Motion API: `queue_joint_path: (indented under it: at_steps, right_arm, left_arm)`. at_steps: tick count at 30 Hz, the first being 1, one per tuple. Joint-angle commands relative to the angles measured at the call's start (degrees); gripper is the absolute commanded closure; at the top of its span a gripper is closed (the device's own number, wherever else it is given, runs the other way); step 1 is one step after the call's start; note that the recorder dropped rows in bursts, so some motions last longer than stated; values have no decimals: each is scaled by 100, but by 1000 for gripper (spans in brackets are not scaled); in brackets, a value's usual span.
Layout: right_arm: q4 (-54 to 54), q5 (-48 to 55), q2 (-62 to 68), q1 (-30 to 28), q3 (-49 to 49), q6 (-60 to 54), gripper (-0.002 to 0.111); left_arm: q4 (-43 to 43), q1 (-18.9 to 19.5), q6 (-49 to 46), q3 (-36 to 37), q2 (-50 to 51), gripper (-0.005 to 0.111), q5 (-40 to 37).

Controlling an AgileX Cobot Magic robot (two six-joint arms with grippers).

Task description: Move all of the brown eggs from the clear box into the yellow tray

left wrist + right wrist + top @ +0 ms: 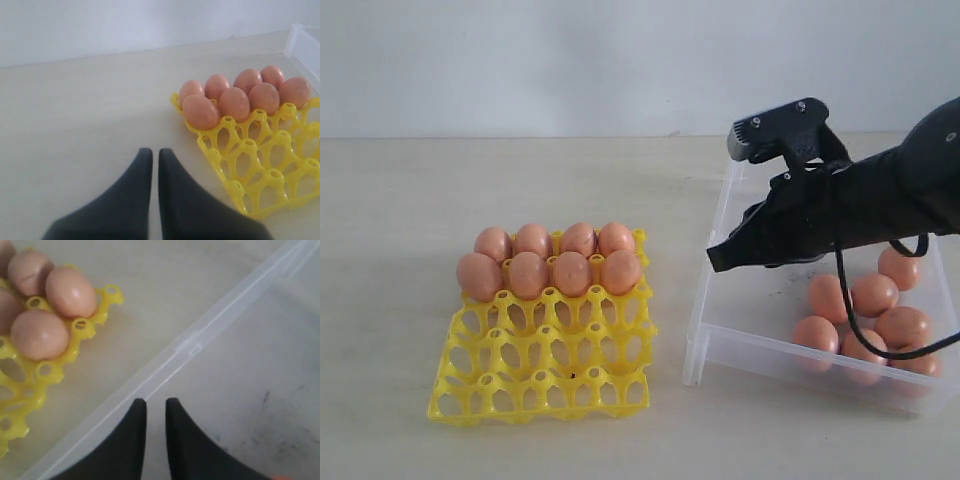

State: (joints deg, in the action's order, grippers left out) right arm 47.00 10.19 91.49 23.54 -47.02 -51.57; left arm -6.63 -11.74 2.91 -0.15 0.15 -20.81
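Observation:
Several brown eggs (550, 262) fill the two far rows of the yellow tray (545, 370); its near rows hold none. More brown eggs (873, 296) lie in the right part of the clear box (705, 330). My right gripper (715, 262) hangs over the box's left side, just inside its rim (190, 345). In the right wrist view that gripper (156, 402) has its fingers a little apart with nothing between them. My left gripper (155, 151) is shut and empty above the bare table, beside the tray (260, 170) and its eggs (234, 104).
The tray and the box stand side by side on a pale table with a gap of table between them. A white wall runs behind the table. The right arm's black cable (850, 320) hangs down over the eggs in the box.

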Motion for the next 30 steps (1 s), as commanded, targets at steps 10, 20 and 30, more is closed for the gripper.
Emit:
queue_joint_path:
  at_steps: [10, 20, 30]
  right_arm:
    - [-3237, 2522, 304, -1095, -735, 3933, 69]
    - [-2994, 2425, 304, -1148, -963, 3579, 69]
    - [-3434, 618, 304, -1091, -963, 3248, 69]
  left_arm:
    - [-9, -31, 44, 15, -15, 103, 19]
    - [-9, -31, 44, 15, -15, 103, 19]
    - [-9, -31, 44, 15, -15, 103, 19]
